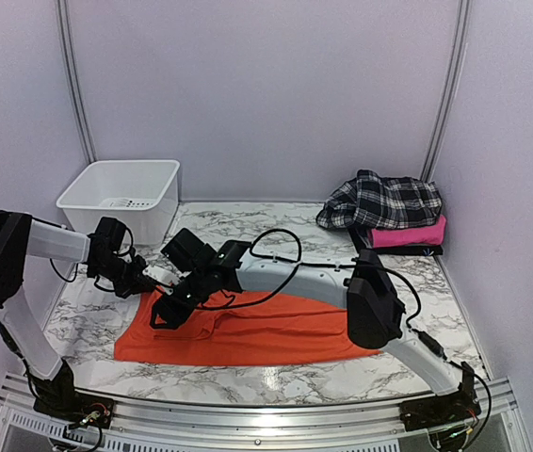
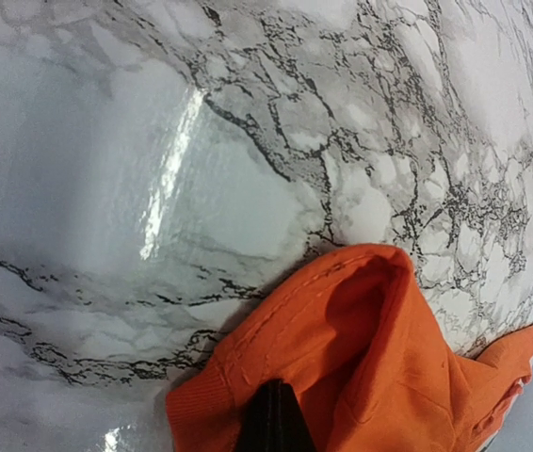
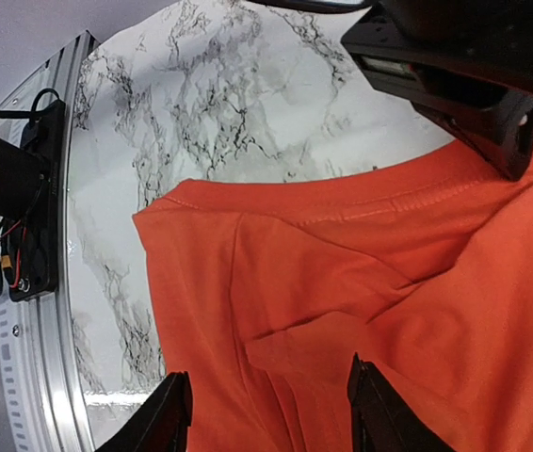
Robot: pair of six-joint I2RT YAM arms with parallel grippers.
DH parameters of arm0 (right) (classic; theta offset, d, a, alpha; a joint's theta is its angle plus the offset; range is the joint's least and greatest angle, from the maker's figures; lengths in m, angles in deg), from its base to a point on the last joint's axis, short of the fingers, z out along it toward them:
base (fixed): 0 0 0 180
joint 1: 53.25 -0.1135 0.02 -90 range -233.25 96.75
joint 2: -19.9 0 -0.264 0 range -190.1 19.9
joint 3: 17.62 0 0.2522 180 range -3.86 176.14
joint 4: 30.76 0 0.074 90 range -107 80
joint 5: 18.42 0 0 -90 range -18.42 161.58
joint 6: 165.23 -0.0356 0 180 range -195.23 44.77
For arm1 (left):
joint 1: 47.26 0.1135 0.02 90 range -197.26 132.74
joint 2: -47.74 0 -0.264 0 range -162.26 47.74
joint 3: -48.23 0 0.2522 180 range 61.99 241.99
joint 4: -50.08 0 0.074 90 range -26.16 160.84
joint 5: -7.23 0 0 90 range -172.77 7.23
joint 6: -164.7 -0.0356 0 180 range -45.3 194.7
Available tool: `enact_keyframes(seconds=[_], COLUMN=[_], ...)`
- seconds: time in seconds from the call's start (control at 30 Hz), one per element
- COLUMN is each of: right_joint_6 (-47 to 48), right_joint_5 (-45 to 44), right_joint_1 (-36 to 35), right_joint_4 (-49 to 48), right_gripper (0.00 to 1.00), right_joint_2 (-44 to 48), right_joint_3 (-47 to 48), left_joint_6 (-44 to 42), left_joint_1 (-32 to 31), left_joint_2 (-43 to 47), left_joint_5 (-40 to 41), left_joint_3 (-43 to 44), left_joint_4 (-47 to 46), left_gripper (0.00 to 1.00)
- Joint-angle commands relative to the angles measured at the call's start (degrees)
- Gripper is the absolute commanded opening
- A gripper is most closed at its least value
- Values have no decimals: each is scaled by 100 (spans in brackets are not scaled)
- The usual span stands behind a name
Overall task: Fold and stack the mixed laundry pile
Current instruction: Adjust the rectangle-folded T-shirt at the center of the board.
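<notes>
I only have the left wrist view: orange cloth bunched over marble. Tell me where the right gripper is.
Observer: The right gripper hangs over the orange t-shirt, with its jaws apart above the cloth.
Operator: Give me the shirt's layout.
Observer: It lies spread along the near part of the table. The left gripper pinches its far left corner.
Operator: Now locate the plaid shirt.
Observer: The plaid shirt sits crumpled on a folded pink garment at the table's far right corner.
</notes>
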Motion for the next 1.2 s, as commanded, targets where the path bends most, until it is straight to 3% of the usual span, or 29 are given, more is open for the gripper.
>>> enact_keyframes(seconds=[0.0, 0.33, 0.6, 0.67, 0.77, 0.83, 1.0, 1.17], right_joint_6=[76, 108, 159, 162, 195, 217, 202, 202], right_joint_5=[-512, -1107, -1160, -1138, -1102, -1062, -857, -705], right_joint_1=[-131, -265, -306, -306, -306, -299, -280, -262], right_joint_4=[-64, 31, 32, 48, 47, 11, -320, -488], right_gripper=[52, 54, 50, 44, 20, 11, 0, 0], right_joint_2=[-59, -430, -728, -759, -698, -567, -116, 163], right_joint_3=[341, 528, 662, 683, 687, 661, 327, 4], left_joint_6=[63, 72, 64, 64, 64, 72, 107, 176], left_joint_1=[7, 7, 7, 7, 7, 7, 16, 47], left_joint_2=[-113, -150, -210, -238, -293, -316, -371, -319], left_joint_5=[186, 174, 176, 172, 176, 177, 339, 563], left_joint_3=[-229, -310, -295, -272, -236, -223, -172, -147], left_joint_4=[-117, -227, -244, -245, -246, -234, -110, -9], left_gripper=[0, 0, 0, 0, 0, 0, 0, 0])
